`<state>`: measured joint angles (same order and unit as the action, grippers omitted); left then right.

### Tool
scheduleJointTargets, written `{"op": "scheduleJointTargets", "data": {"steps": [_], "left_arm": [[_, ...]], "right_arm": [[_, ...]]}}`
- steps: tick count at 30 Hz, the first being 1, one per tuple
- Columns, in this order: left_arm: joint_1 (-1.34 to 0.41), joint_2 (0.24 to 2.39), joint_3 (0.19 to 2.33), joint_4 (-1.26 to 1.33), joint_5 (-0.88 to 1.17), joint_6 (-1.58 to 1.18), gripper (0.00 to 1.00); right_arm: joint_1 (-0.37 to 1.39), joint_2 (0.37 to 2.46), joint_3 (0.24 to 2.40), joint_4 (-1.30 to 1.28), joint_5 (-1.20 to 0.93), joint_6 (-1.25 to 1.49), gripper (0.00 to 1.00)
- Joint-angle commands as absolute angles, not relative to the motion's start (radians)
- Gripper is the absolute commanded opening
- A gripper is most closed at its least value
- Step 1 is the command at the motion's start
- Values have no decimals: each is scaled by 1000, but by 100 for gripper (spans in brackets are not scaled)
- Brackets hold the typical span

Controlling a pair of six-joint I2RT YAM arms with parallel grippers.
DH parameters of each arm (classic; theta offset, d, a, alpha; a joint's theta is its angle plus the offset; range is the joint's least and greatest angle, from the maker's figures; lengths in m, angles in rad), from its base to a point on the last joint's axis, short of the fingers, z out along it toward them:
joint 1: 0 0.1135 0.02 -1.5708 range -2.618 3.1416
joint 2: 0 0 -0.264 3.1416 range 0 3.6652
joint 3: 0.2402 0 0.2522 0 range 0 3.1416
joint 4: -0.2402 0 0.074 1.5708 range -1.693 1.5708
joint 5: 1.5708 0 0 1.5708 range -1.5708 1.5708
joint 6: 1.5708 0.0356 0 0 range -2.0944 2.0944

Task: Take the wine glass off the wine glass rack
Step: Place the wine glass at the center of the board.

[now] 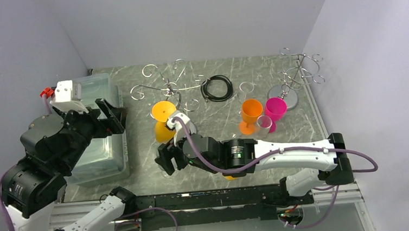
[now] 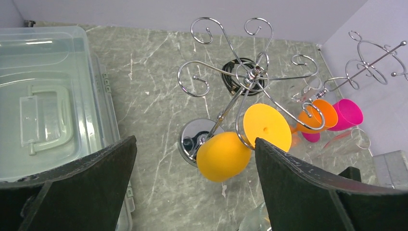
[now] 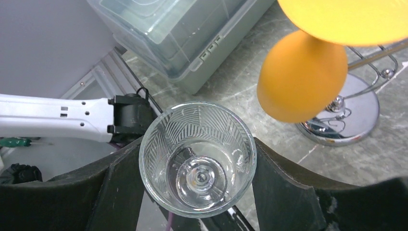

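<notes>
The wine glass rack (image 1: 172,87) is a chrome stand with curled arms and a mirror disc base (image 2: 191,137), mid-table. A yellow-orange wine glass (image 1: 163,130) hangs upside down from one arm; it also shows in the left wrist view (image 2: 223,156) and the right wrist view (image 3: 300,77). My right gripper (image 1: 167,159) is shut on a clear patterned wine glass (image 3: 197,163), held in front of the rack near the table's front edge, apart from the wires. My left gripper (image 2: 195,142) is open and empty, raised over the bin left of the rack.
A clear lidded plastic bin (image 1: 99,135) stands at the left. A black cable coil (image 1: 216,87) lies behind the rack. An orange glass (image 1: 251,115), a pink glass (image 1: 274,110) and a small clear glass (image 1: 264,123) stand right of centre, below a smaller wire stand (image 1: 297,72).
</notes>
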<state>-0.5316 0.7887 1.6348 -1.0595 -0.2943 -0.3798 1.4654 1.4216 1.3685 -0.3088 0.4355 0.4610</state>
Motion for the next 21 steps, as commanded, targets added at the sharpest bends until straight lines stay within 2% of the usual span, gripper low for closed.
{"op": "scheduleJointTargets", "data": {"steps": [1,12,21], "left_arm": [[-535,808,1631,-1026,-301,-394,97],[-535,843,1636,-1011,-288,-402,96],[-535,865,1638,-1000,-284,-404,96]], "right_arm": [[1469,1333,1338,-299,446,505,33],[1441,1188,1230,-388,547,537,33],[1246,1102,1154,-392,493,524,33]]}}
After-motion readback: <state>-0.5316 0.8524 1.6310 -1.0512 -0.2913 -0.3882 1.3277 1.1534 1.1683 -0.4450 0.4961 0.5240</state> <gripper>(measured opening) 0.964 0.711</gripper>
